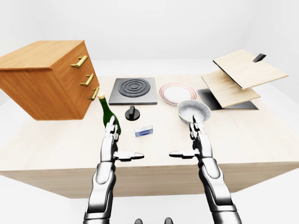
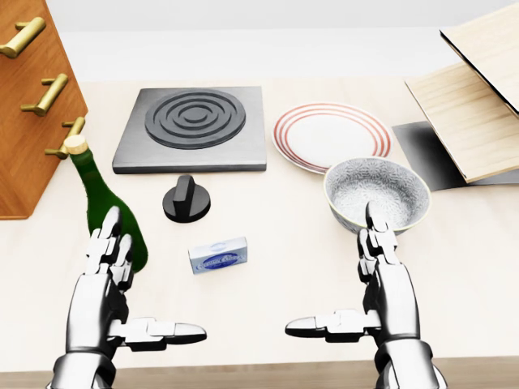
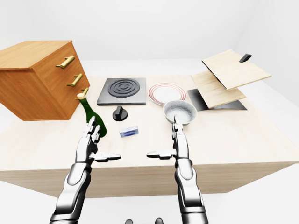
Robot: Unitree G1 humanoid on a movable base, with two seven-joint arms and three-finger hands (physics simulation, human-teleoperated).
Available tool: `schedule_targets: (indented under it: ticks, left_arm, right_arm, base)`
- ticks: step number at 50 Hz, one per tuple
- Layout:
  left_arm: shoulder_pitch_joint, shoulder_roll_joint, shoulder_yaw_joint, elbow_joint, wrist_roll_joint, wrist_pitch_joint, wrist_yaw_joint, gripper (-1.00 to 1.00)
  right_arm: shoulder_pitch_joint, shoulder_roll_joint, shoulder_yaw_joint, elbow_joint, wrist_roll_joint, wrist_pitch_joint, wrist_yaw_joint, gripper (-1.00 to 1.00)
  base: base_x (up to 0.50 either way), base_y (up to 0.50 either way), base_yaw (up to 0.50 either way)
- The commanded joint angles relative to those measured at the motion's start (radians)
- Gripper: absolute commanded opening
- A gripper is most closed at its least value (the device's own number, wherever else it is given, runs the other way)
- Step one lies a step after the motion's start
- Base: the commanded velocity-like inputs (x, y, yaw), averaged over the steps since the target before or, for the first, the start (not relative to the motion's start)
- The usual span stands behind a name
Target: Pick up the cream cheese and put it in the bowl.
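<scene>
The cream cheese [image 2: 217, 255] is a small blue-and-white box lying flat on the wooden table, just below a black knob in the head view. The grey speckled bowl [image 2: 377, 193] stands empty to its right. My left hand [image 2: 139, 292] hovers open at the lower left, fingers up and thumb pointing right, a little below and left of the box. My right hand [image 2: 350, 284] mirrors it at the lower right, open, its fingertips just under the bowl's near rim. Neither hand touches anything.
A green bottle [image 2: 104, 208] stands right behind my left hand. A black knob [image 2: 186, 199], a dark burner plate [image 2: 195, 126], a red-rimmed plate [image 2: 331, 134], a wooden drawer cabinet [image 1: 46, 79] and stacked wooden boards [image 1: 240, 77] fill the upper table.
</scene>
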Motion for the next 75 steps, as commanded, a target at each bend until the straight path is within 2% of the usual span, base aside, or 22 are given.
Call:
schedule_targets:
  ticks: [1, 5, 13, 22, 35, 40, 42, 51, 53, 59, 75]
  left_arm:
    - [0.021, 0.01, 0.021, -0.057, 0.003, 0.024, -0.021, 1.0]
    - [0.011, 0.009, 0.012, -0.048, 0.019, 0.028, -0.02, 1.0]
    - [0.017, 0.005, 0.0, -0.087, 0.031, 0.061, -0.017, 1.0]
    - [0.029, 0.006, 0.001, -0.115, 0.038, 0.075, -0.02, 1.0]
    - [0.026, 0.005, 0.0, -0.096, 0.048, 0.059, -0.021, 1.0]
    - [0.015, 0.008, 0.005, -0.089, 0.049, 0.064, -0.021, 1.0]
    - [0.008, 0.009, 0.008, -0.094, 0.044, 0.073, -0.024, 1.0]
    - [-0.06, 0.021, 0.017, -0.264, 0.065, 0.076, -0.022, 1.0]
    - [-0.089, 0.024, 0.027, -0.333, 0.052, 0.076, -0.032, 1.0]
    - [-0.177, 0.05, 0.053, -0.394, 0.062, 0.076, -0.017, 1.0]
    - [-0.159, 0.052, 0.06, -0.282, 0.07, 0.076, -0.013, 1.0]
  right_arm:
    - [-0.006, -0.011, -0.021, -0.012, 0.002, 0.031, 0.002, 1.0]
    - [-0.005, -0.012, -0.026, -0.053, 0.01, 0.074, 0.002, 1.0]
    - [-0.012, -0.012, -0.027, -0.045, 0.01, 0.074, 0.003, 1.0]
    - [-0.005, -0.012, -0.012, -0.045, -0.018, 0.074, 0.009, 1.0]
    - [0.003, -0.011, -0.012, -0.052, -0.021, 0.074, 0.015, 1.0]
    - [0.001, -0.015, -0.023, -0.064, -0.028, 0.074, 0.002, 1.0]
    - [-0.004, -0.014, -0.022, -0.069, -0.03, 0.074, 0.001, 1.0]
    - [-0.094, -0.025, -0.023, -0.252, -0.074, 0.074, -0.04, 1.0]
    - [-0.122, -0.021, -0.026, -0.321, -0.057, 0.074, -0.033, 1.0]
    - [-0.157, -0.023, -0.007, -0.347, -0.06, 0.074, -0.012, 1.0]
    - [-0.123, -0.011, 0.015, -0.342, -0.099, 0.074, 0.003, 1.0]
  base:
    - [0.0, 0.0, 0.0]
    - [0.0, 0.0, 0.0]
    - [0.0, 0.0, 0.0]
    - [0.0, -0.26, 0.0]
    - [0.0, -0.45, 0.0]
    - [0.0, -0.44, 0.0]
    - [0.0, -0.38, 0.0]
    - [0.0, -0.03, 0.0]
    - [0.0, 0.0, 0.0]
    - [0.0, 0.0, 0.0]
    - [0.09, 0.0, 0.0]
